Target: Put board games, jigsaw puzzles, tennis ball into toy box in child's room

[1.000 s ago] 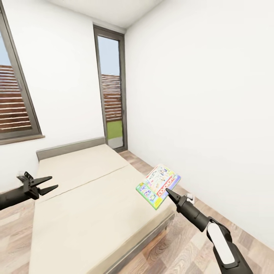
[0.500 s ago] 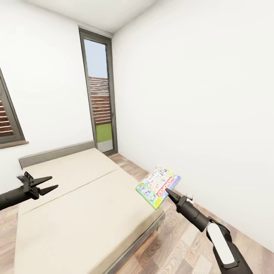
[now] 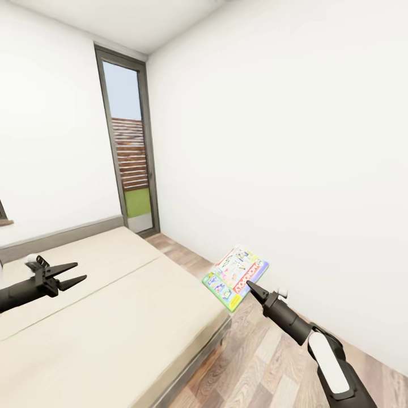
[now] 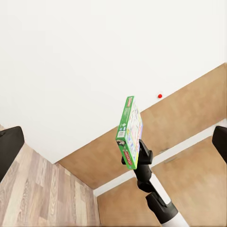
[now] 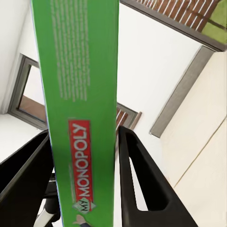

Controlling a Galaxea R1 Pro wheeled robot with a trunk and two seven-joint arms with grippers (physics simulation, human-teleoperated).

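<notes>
My right gripper is shut on a flat colourful board game with a green edge, held tilted in the air past the bed's near corner. Its green side, lettered MY MONOPOLY, runs between the two black fingers in the right wrist view. The same game box stands edge-on above the right arm in the left wrist view. My left gripper hovers open over the cream bed at the left, holding nothing.
A grey headboard lines the far wall left of a tall glass door. A white wall runs along the right, with wood-plank floor between it and the bed. A small red dot marks the wall.
The whole picture has slid left, so the camera has turned right: the window has almost left the view and the door and bed sit further left. Both grippers and the game keep their places.
</notes>
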